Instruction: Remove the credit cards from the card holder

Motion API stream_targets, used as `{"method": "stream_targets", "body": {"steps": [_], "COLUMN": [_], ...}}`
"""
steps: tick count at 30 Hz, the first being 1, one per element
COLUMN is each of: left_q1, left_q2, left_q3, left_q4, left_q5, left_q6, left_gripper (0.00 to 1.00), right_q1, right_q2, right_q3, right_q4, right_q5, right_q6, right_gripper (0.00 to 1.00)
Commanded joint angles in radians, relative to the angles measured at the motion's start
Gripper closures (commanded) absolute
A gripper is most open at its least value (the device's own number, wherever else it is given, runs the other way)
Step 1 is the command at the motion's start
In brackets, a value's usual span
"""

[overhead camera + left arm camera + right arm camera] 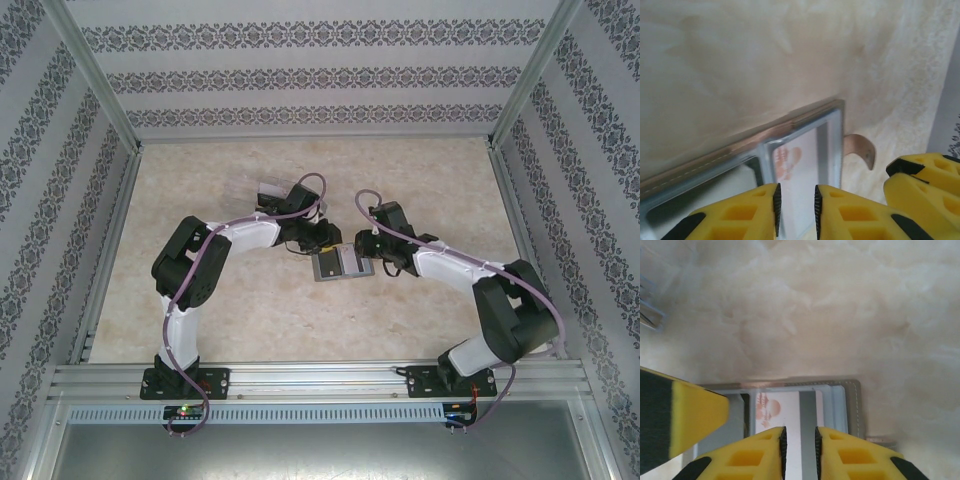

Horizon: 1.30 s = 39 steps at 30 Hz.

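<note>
The card holder [343,264] lies open on the tabletop [210,190], white card [785,410] tucked inside — left hand [795,202] and right hand [799,445] over it, each a slit apart, grip I cannot tell — no card looks out yet.

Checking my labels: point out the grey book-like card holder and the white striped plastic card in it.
Grey book-like card holder [856,405]: right wrist view, stitched right edge.
White striped plastic card [787,412]: right wrist view, white face beside the stripe.
</note>
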<state>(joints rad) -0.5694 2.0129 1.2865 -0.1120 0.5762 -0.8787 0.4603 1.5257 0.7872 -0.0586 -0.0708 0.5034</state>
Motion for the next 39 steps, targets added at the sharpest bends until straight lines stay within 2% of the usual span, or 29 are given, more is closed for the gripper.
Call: {"method": "stream_targets", "body": {"steps": [1,13,26,39], "left_q1": [-0.006,-0.019,-0.027,-0.034], "left_q2": [-0.036,-0.002,0.012,0.052], "left_q3": [-0.021,-0.007,0.018,0.055], "left_q4": [-0.007,0.008,-0.023,-0.103], "left_q5": [-0.009,0.036,0.052,0.027], "left_q6": [-0.036,-0.051,-0.048,-0.056], "left_gripper": [0.74,0.74,0.73,0.74], "right_q1": [0.0,-0.001,-0.001,-0.005], "right_q2": [0.037,0.159,0.221,0.243], "right_q3": [0.049,0.125,0.165,0.175], "right_q4": [-0.059,-0.135,-0.195,-0.208], "right_q5": [-0.015,-0.047,-0.013,-0.03], "right_q6": [0.016,0.018,0.025,0.033], "right_gripper": [0.76,0.74,0.68,0.7]}}
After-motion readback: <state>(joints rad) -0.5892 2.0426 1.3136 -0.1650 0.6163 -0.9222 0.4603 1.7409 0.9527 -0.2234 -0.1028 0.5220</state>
